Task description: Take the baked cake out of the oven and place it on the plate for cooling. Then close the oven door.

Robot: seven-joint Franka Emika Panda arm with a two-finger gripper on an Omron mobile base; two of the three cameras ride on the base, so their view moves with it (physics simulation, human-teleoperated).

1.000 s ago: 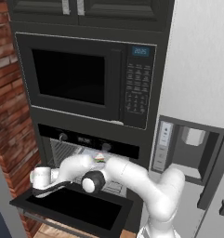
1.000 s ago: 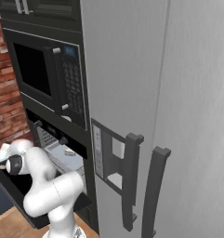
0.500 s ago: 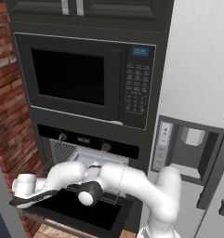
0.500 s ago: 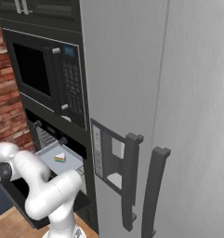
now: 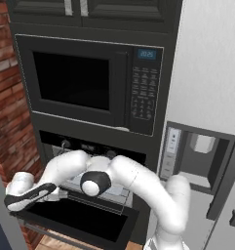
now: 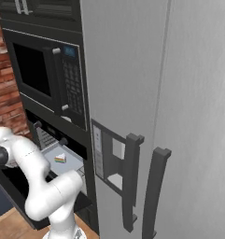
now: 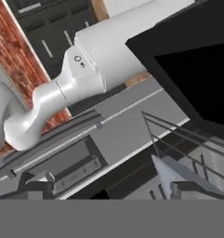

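The baked cake (image 6: pixel 60 158), a small rainbow-striped piece with a white top, lies on a grey tray (image 6: pixel 72 164) pulled out of the oven (image 5: pixel 89 146). The oven door (image 5: pixel 80 220) hangs open, dropped flat below the cavity. My hand (image 5: pixel 25 195) hovers low at the door's left end, left of the tray and apart from the cake. In the hand view my gripper (image 7: pixel 111 189) is open with nothing between its tips; the black door (image 7: pixel 192 65) and wire rack (image 7: pixel 178 135) lie ahead. The plate is out of view.
A black built-in microwave (image 5: pixel 85 83) with a keypad sits above the oven. A brick wall (image 5: pixel 7 107) stands to the left. The grey fridge (image 6: pixel 179 93) with dark handles (image 6: pixel 132 182) and a dispenser (image 5: pixel 197 156) stands to the right.
The arm has shifted slightly further left, with the hand still at the door's left end. The cake and tray are still uncovered in the right base view.
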